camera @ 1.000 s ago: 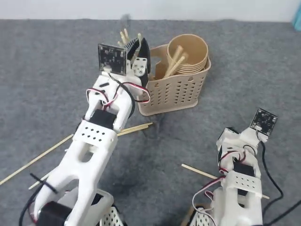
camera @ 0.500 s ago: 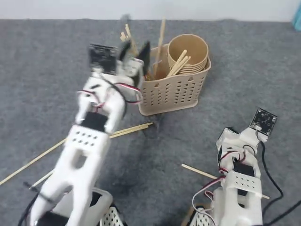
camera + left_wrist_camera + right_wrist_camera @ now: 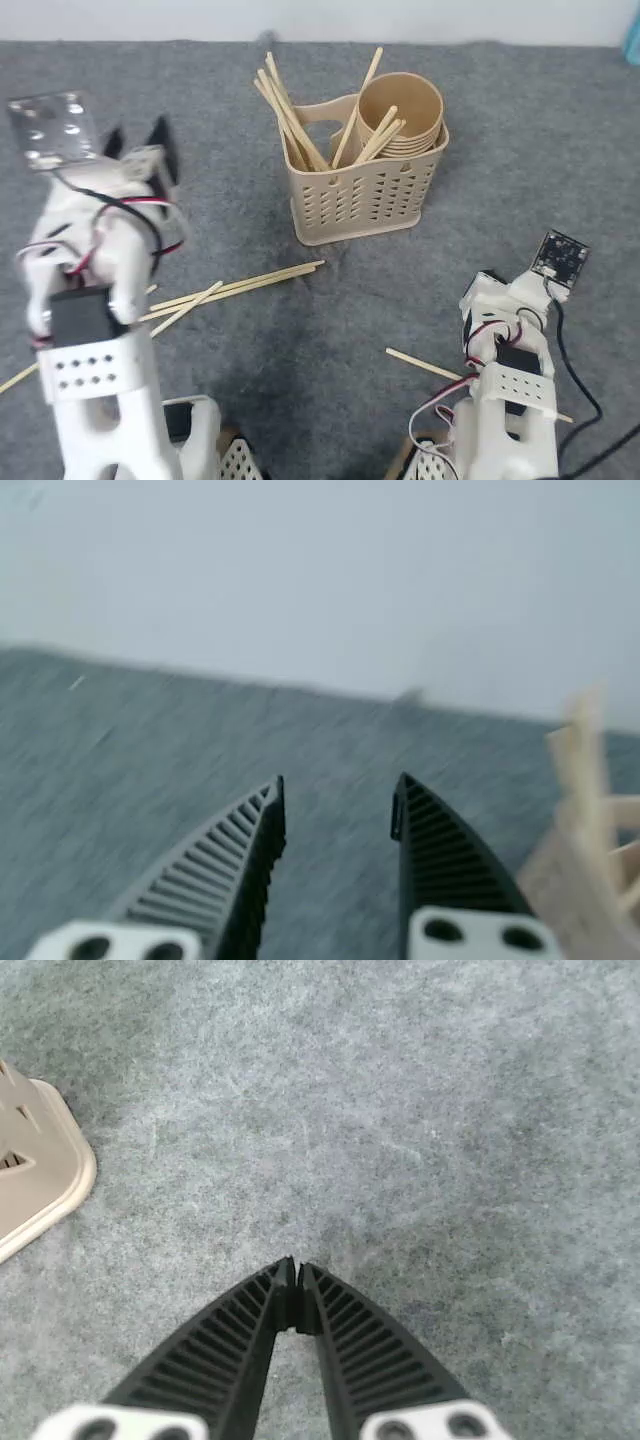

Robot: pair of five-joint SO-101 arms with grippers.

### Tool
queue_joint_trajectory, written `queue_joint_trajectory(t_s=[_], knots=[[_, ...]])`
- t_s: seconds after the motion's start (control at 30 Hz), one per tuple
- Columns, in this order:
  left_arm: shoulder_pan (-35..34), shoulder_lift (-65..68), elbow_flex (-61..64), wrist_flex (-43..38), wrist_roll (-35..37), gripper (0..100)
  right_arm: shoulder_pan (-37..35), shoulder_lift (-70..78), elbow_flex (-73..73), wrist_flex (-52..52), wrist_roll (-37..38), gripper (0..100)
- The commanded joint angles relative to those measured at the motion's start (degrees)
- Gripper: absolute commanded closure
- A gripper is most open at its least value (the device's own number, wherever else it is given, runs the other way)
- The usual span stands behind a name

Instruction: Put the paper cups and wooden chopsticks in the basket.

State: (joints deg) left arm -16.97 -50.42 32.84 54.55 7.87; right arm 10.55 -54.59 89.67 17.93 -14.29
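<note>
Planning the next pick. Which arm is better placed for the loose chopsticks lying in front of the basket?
Probably left. The left hand is open and empty, and its arm stands right beside those chopsticks. The right hand is shut over bare carpet, farther from them.

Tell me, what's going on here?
It's a tidy-up job. The beige plastic basket already holds stacked brown paper cups and several wooden chopsticks. The left gripper hangs open and empty, apart from it; the right gripper is shut above the grey mat. More loose chopsticks lie on the mat, not yet collected.
</note>
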Motion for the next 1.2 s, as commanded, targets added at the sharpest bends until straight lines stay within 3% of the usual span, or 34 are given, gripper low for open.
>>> queue_joint_trajectory(t_s=[0.0, 0.17, 0.37, 0.67, 1.17], knots=[[-5.3, 1.6, 0.1, 8.1, -7.1, 83, -0.5, -1.5, -0.4, -1.3, 0.8, 99.0], [-9.7, 7.6, 4.3, 15.5, -23.5, 83, -0.5, -1.5, -0.4, -0.8, 0.8, 99.0], [-12.6, 13.1, 13.0, 15.6, -41.1, 83, -0.5, -1.5, -0.3, -0.8, 0.8, 99.0], [-12.7, 18.9, 23.3, 3.3, -41.6, 83, -0.5, -1.5, -0.3, -0.8, 0.8, 99.0], [-13.3, 27.3, 24.6, -6.3, -41.8, 83, -0.5, -1.4, -0.3, -0.7, 0.9, 99.0]])
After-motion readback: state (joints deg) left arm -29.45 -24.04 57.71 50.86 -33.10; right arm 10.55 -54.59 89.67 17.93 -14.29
